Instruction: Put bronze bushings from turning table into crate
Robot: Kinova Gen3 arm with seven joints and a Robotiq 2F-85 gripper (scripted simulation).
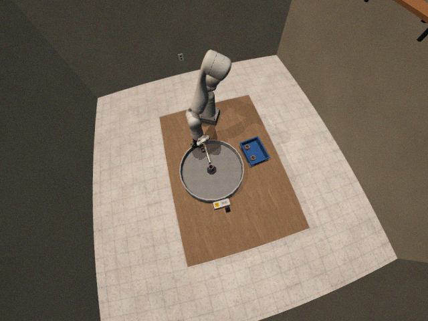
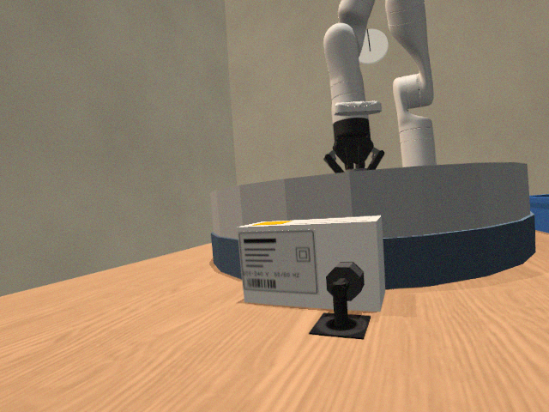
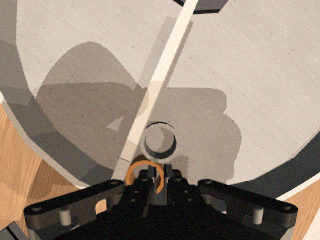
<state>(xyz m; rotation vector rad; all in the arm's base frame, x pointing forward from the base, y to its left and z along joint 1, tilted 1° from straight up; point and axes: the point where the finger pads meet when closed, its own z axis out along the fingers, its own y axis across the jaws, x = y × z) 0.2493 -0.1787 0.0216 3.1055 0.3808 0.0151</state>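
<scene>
- The hand (image 1: 197, 146) (image 2: 355, 168) (image 3: 159, 174) is nearly closed, its fingers pinching the wall of a bronze bushing (image 3: 131, 172), one finger inside the ring.
- That bushing is at the fingertips, inside the rim of the turning table (image 1: 214, 186) (image 2: 399, 199) (image 3: 270, 75).
- A steel bushing (image 1: 200, 150) (image 3: 174, 147) stands just beside the hand, nearer the table's hub (image 1: 211, 171).
- The blue crate (image 1: 256, 148) (image 2: 539, 215) sits well apart from the hand, on the robot's left, with two bushings inside.
</scene>
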